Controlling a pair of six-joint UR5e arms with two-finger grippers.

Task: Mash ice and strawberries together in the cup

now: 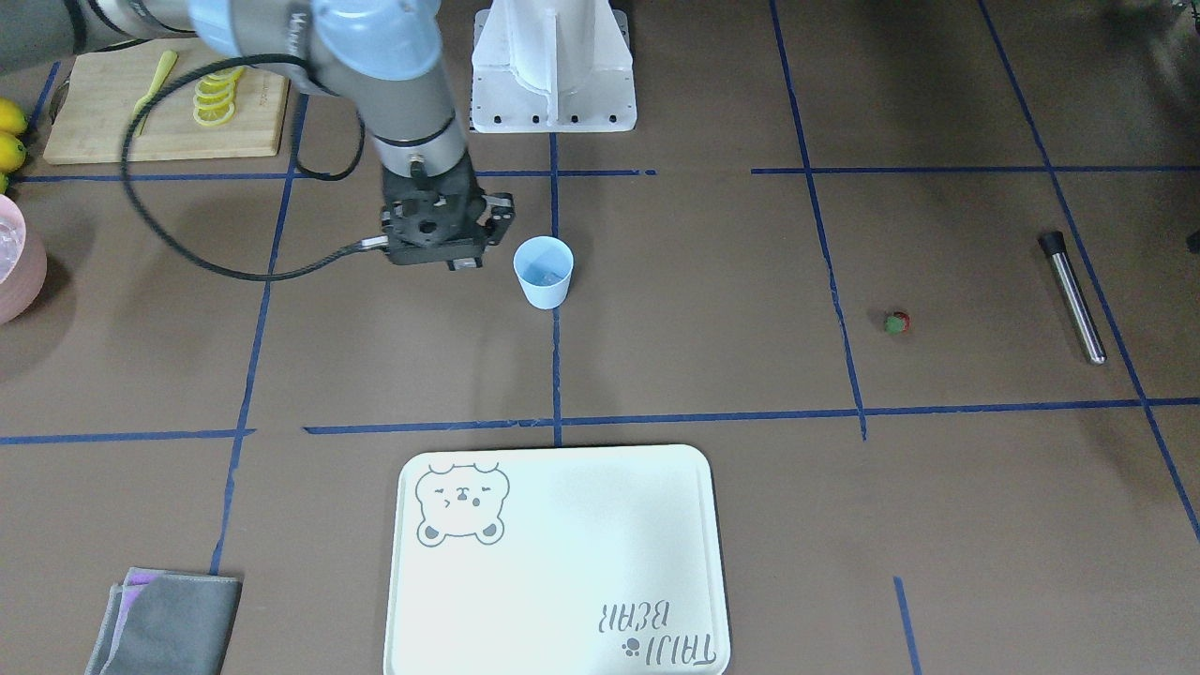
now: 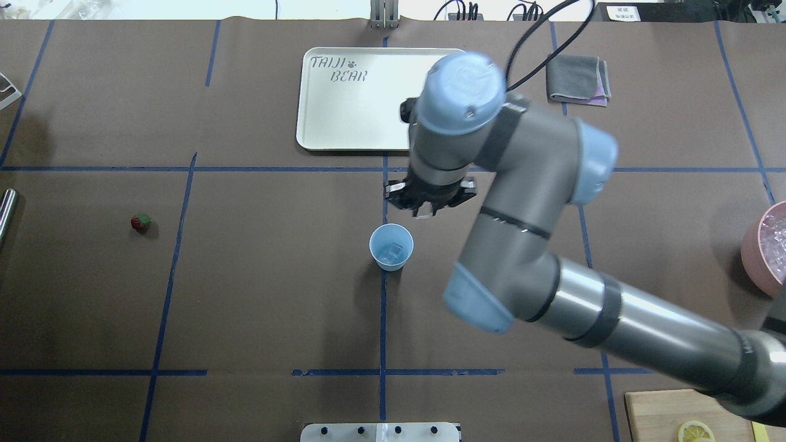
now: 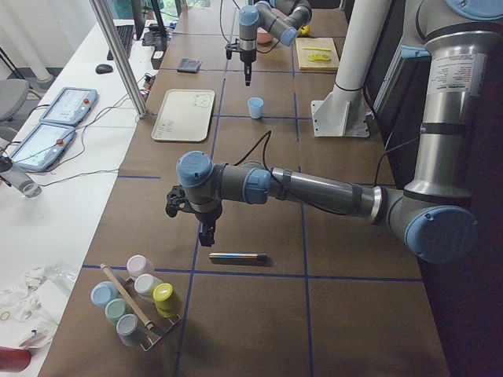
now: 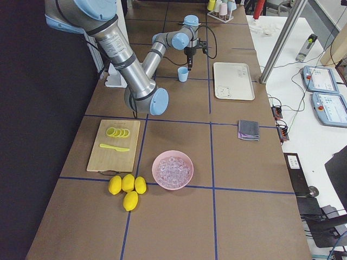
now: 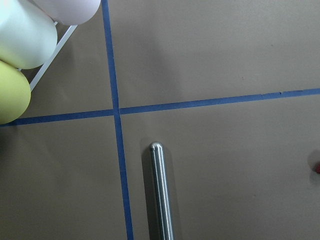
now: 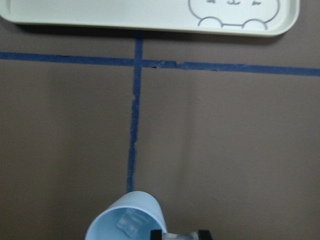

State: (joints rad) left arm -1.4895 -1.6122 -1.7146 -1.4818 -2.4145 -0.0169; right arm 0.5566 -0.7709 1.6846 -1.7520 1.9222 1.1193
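Observation:
The pale blue cup (image 2: 391, 247) stands upright mid-table with ice (image 2: 393, 250) in its bottom, also seen in the right wrist view (image 6: 129, 223). My right gripper (image 6: 180, 235) hangs higher than the cup's rim (image 6: 150, 202), off to the side toward the pink bowl. Its tips stand slightly apart and a pale glassy piece fills the gap. The strawberry (image 2: 141, 223) lies alone on the table far to my left. My left gripper (image 3: 206, 234) hovers over a steel muddler (image 3: 238, 256); I cannot tell if it is open or shut.
A white tray (image 2: 344, 104) lies beyond the cup. A pink bowl (image 4: 172, 169) of ice cubes, lemons (image 4: 127, 187) and a cutting board (image 1: 94, 112) sit at my right. A folded cloth (image 1: 169, 623) and a rack of cups (image 3: 134, 302) are at the table's ends.

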